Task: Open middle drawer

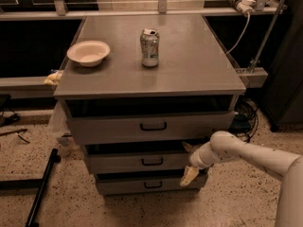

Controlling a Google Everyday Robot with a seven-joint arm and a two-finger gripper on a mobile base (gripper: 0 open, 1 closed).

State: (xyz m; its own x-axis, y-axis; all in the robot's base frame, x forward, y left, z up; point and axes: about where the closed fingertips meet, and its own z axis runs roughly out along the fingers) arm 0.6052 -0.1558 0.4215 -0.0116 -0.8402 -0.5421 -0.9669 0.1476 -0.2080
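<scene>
The middle drawer (135,162) is a grey metal front with a small black handle (152,161), the second of three in the cabinet. It stands slightly out, with a dark gap above it. My gripper (189,167) is at the end of the white arm (246,152), which reaches in from the right. It sits at the right end of the middle drawer's front, well right of the handle. The top drawer (113,126) also stands a little out. The lowest drawer (125,185) sits just below my gripper.
A cream bowl (88,53) and a drinks can (149,47) stand on the grey cabinet top (194,65). A black pole (41,188) lies on the speckled floor at the left. Cables (244,112) and a metal frame are behind the cabinet at the right.
</scene>
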